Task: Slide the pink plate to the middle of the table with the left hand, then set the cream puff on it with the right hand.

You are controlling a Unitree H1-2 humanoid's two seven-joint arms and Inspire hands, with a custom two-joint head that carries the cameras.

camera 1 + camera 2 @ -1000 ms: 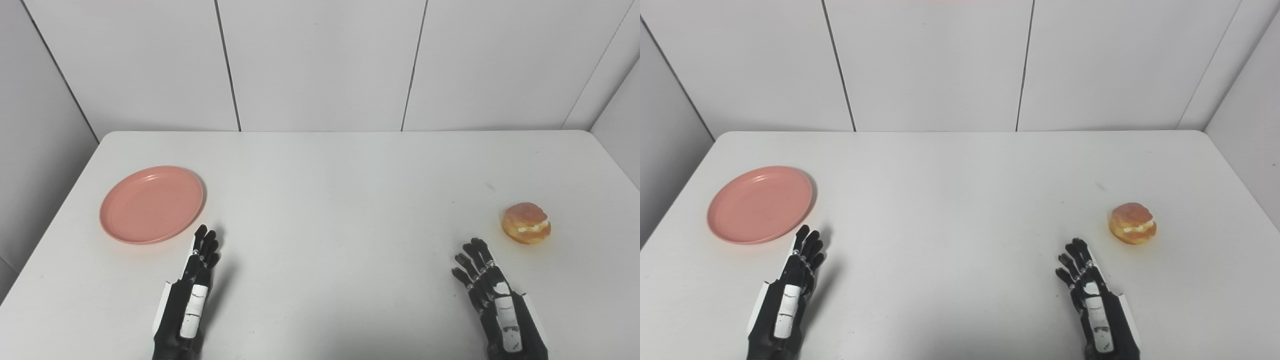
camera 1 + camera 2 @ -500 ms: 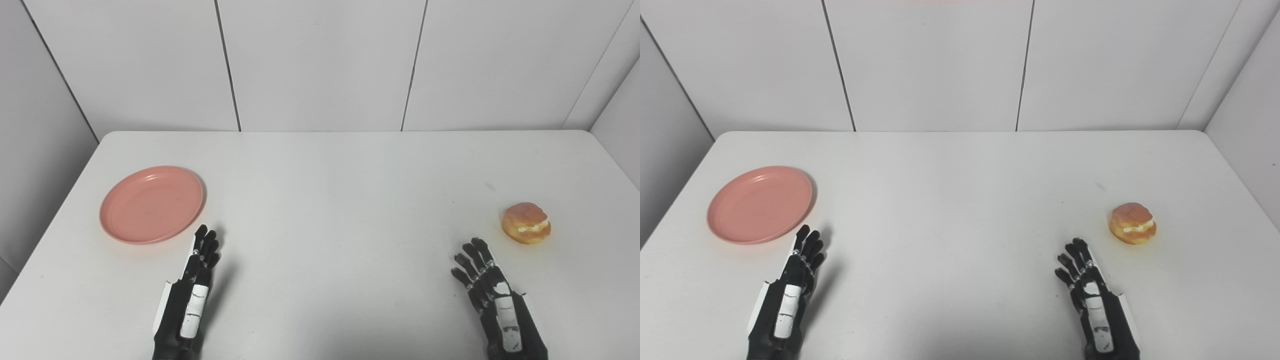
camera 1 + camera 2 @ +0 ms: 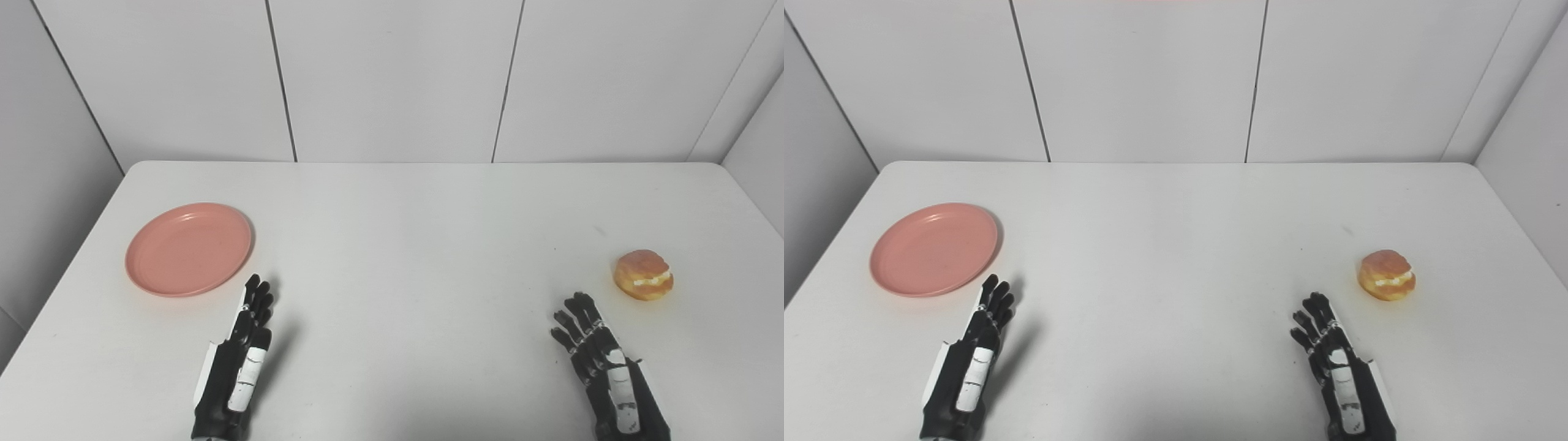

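A round pink plate (image 3: pixel 188 248) lies flat on the left side of the white table (image 3: pixel 404 239). A golden cream puff (image 3: pixel 644 274) with white filling sits on the right side. My left hand (image 3: pixel 239 361) is open, fingers straight and pointing away, just below and right of the plate, apart from it. My right hand (image 3: pixel 603 367) is open with fingers spread, below and left of the cream puff, not touching it. Both hands hold nothing. The same scene shows in the right eye view, with the plate (image 3: pixel 934 249) and the cream puff (image 3: pixel 1386 275).
White wall panels (image 3: pixel 392 79) stand close behind the table's far edge and angle in at both sides. The table's left edge runs close to the plate.
The picture has shifted slightly, so the camera moved. My left hand has edged a little to the right. The plate, cream puff and right hand lie as before.
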